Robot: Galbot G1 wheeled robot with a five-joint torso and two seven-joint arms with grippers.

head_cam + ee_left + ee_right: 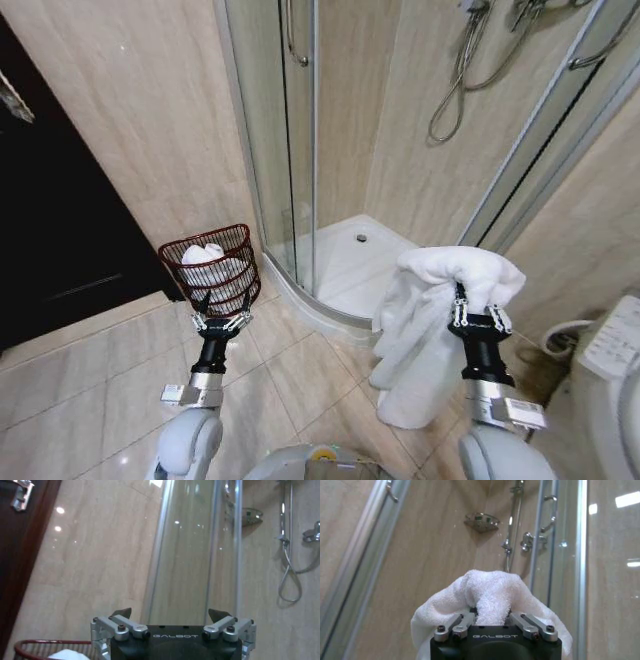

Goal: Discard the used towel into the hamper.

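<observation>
Towel held up, hamper off to the left.

The hamper (212, 268) sits on the floor by the shower glass, another white cloth already inside. The left hand (221, 322) hovers near it, spread wide and empty. The right hand (480, 322) pinches the towel (430, 330); its long drape could snag the rim or spill outside.

Both arms raised from the shoulders, forearms upright, wrists pointing up and forward. Left gripper (221, 322) sits lower on the robot's left, fingers (121, 612) spread wide apart, nothing between them. Right gripper (479, 318) held at about the same height on the robot's right, fingers (465, 619) closed in around a bunch of white towel (425, 325), which drapes down to the left of the wrist and forearm.
</observation>
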